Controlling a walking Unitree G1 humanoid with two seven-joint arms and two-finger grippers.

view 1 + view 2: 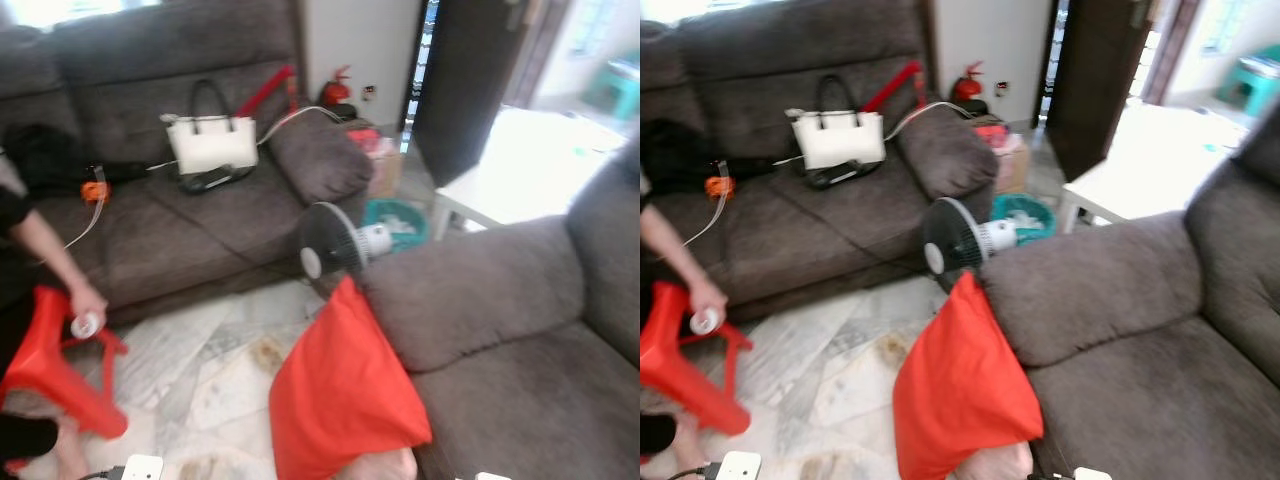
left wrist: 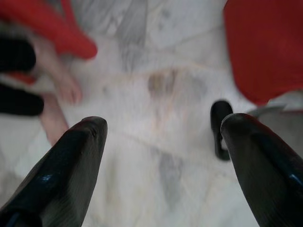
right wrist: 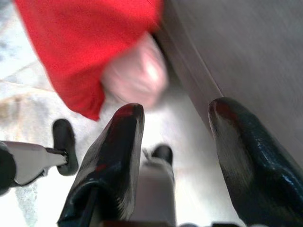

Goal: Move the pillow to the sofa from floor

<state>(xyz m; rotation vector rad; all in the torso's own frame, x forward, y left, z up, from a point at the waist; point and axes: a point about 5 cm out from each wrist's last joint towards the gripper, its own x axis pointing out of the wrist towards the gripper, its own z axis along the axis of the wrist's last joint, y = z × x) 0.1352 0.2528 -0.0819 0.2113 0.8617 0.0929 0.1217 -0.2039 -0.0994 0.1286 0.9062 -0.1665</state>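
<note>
- I see one red pillow (image 1: 340, 395) at lower centre, on the floor (image 1: 200, 375), leaning against the sofa (image 1: 500, 330).
- One fan (image 1: 335, 245) stands behind it; one red stool (image 1: 50, 365) is at lower left.
- Left gripper (image 2: 161, 142) and right gripper (image 3: 177, 130) are both spread, holding nothing.

Grey sofas on a pale marble floor (image 1: 210, 370).
Beside the far sofa (image 1: 150, 230) stand a small fan (image 1: 335, 250), a white side table (image 1: 520, 175) and a dark door (image 1: 465, 80) in daylight.

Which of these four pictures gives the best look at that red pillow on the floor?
The left eye view: the whole red pillow leans against the grey sofa. The right eye view shows it much the same. The wrist views catch just parts: a corner on the left, its blurred lower end on the right.
</note>
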